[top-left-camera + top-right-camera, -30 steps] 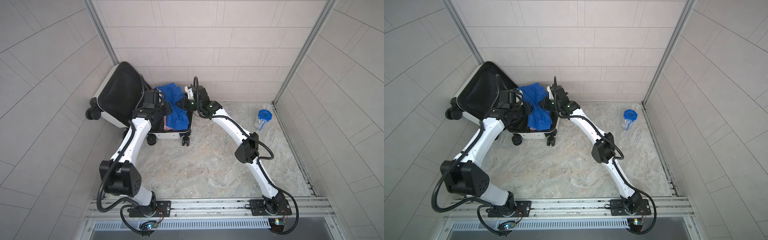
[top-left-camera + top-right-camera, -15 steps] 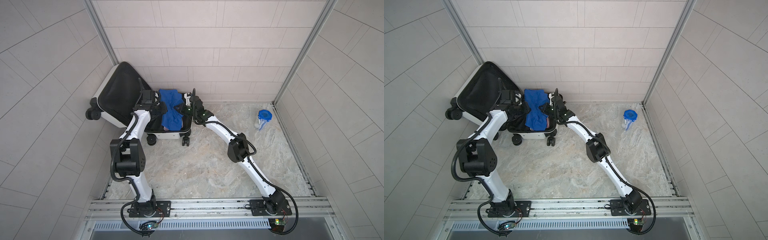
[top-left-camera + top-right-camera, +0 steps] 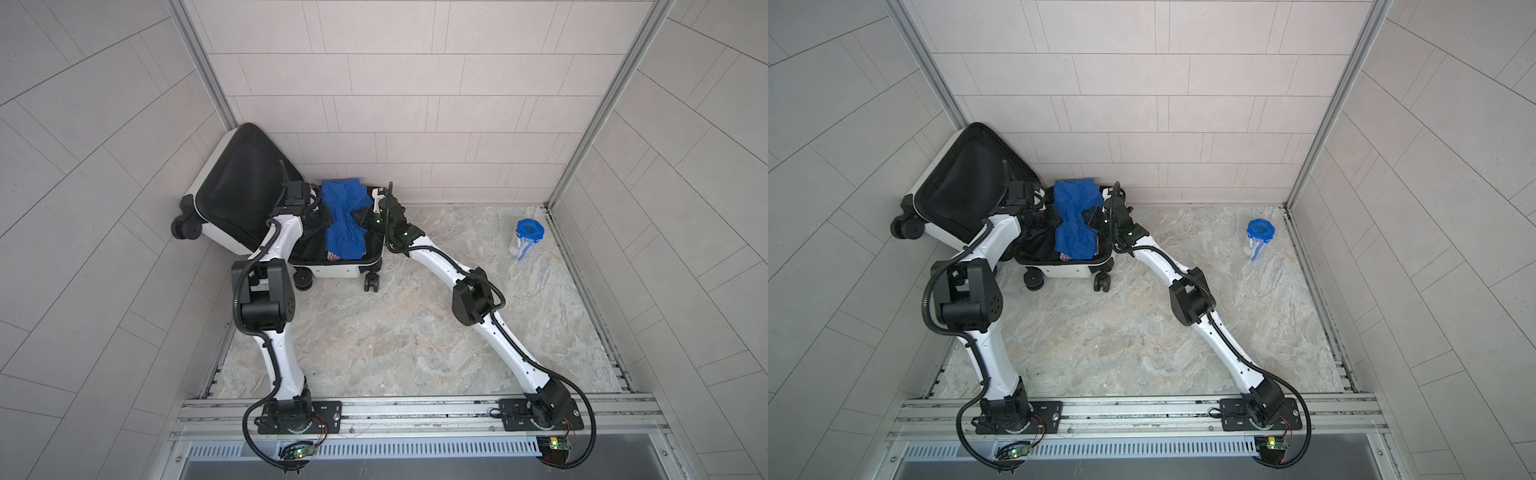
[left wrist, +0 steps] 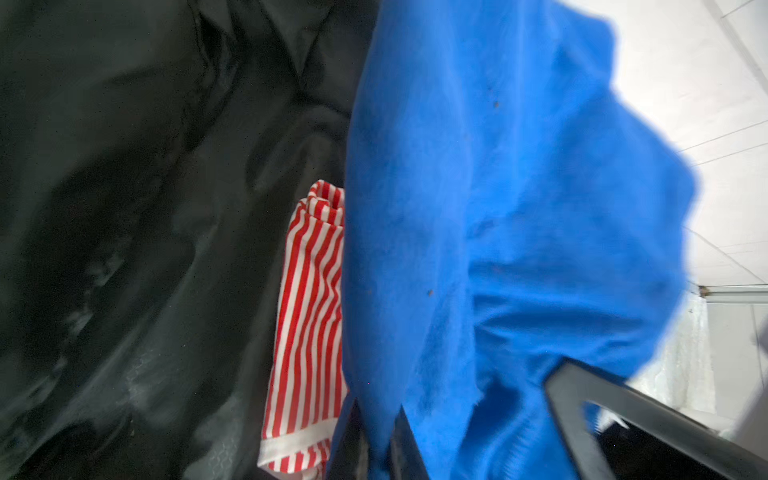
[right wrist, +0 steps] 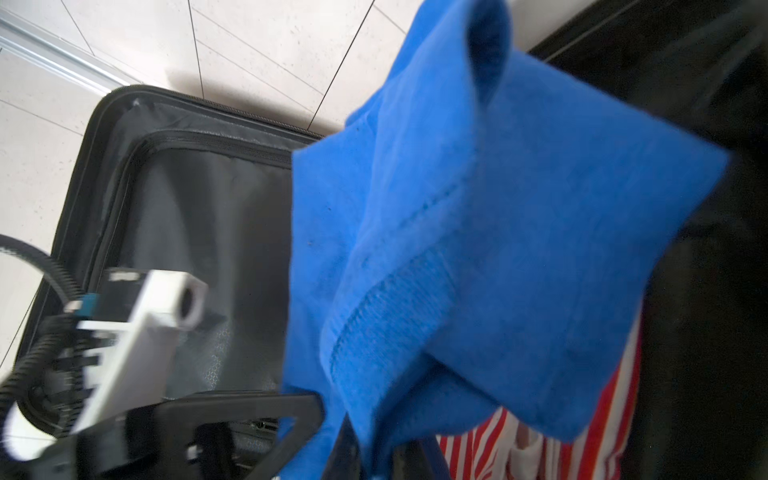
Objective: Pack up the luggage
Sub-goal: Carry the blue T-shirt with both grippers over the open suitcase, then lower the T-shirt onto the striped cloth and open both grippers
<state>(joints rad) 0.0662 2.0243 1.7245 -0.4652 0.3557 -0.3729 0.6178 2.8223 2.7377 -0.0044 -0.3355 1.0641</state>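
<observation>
White hard-shell suitcase (image 3: 332, 272) looks rigid, likely rolls; grab lid rim. Above it, left gripper (image 4: 378, 451) and right gripper (image 5: 374, 455) both clamp soft blue fleece cloth (image 3: 345, 224).

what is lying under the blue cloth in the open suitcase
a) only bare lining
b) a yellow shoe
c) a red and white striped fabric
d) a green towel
c: both wrist views show a red and white striped fabric tucked beneath the blue cloth inside the luggage.
</observation>
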